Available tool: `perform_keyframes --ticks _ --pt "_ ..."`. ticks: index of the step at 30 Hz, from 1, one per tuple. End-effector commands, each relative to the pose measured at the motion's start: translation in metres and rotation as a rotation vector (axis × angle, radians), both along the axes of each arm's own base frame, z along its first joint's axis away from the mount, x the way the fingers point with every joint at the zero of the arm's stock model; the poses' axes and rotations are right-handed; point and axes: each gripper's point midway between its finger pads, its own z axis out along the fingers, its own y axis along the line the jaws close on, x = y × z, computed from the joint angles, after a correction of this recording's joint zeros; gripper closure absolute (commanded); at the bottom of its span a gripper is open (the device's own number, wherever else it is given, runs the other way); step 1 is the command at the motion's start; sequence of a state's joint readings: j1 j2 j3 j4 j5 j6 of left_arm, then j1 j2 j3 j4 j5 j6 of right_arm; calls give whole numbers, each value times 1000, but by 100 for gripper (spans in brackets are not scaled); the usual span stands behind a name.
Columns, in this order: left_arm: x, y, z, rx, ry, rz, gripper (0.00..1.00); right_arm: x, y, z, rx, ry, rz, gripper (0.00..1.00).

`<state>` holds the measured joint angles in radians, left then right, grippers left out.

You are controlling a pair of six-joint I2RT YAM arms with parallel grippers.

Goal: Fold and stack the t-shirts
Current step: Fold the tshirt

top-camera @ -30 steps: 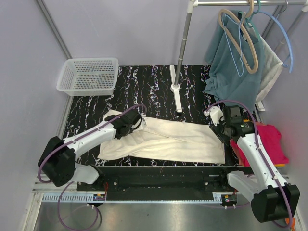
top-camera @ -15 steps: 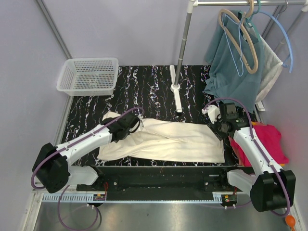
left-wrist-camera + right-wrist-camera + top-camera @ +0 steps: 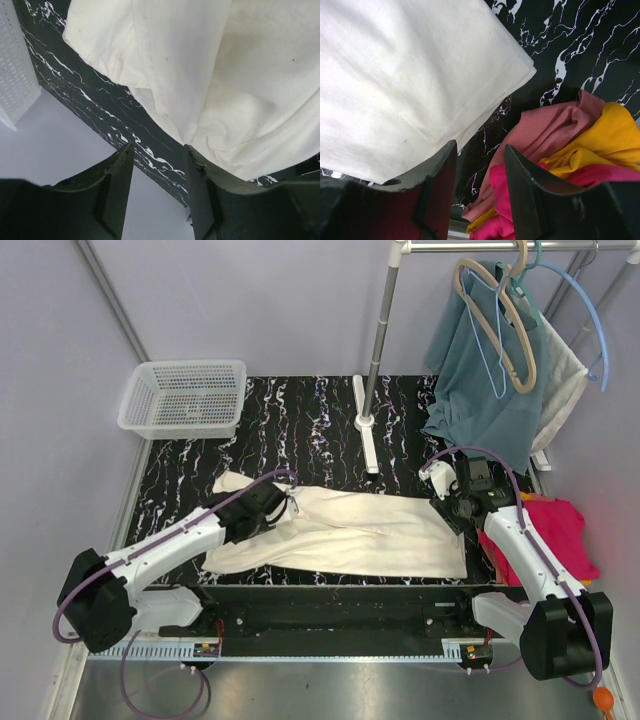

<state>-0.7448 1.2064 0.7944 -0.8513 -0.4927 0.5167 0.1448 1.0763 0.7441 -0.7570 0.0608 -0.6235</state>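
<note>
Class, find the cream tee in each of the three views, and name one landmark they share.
Top external: tee lies across the near table, between the arms.
Left wrist: tee fills the upper right.
Right wrist: tee fills the upper left.
Shared landmark: the black marbled table, dark beside the tee in both wrist views.

Cream t-shirt (image 3: 225,75) is cut off by both wrist views' edges.

I'm seeing the spread t-shirt (image 3: 350,535) lying centre-near on the surface (image 3: 300,420), folded t-shirts (image 3: 560,530) sitting at its 3 o'clock, the basket (image 3: 185,400) at 10 o'clock, the hanging garment (image 3: 480,390) at 1 o'clock.
</note>
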Motion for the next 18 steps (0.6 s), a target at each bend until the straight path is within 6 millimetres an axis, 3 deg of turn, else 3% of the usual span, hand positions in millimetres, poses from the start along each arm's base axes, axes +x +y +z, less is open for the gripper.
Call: perform_keyframes --ticks 1,2,5,8,9,10,18 --pt "9 -20 21 -121 -72 -66 45 8 2 0 0 -28 11 50" --pt "12 -22 25 -137 -94 -78 39 8 2 1 0 -31 11 50" --pt "23 -31 27 -183 -126 -124 32 9 3 -2 5 -27 8 50" --pt "32 -44 23 -281 -76 -167 31 9 5 -4 16 -20 8 50" --pt "37 -40 22 -314 -59 -147 31 8 5 -5 14 -17 7 50" --pt "35 -51 19 -378 -13 -191 31 8 4 -4 11 -22 8 50" --pt "68 -60 5 -461 90 -249 34 8 6 -4 17 -24 17 50"
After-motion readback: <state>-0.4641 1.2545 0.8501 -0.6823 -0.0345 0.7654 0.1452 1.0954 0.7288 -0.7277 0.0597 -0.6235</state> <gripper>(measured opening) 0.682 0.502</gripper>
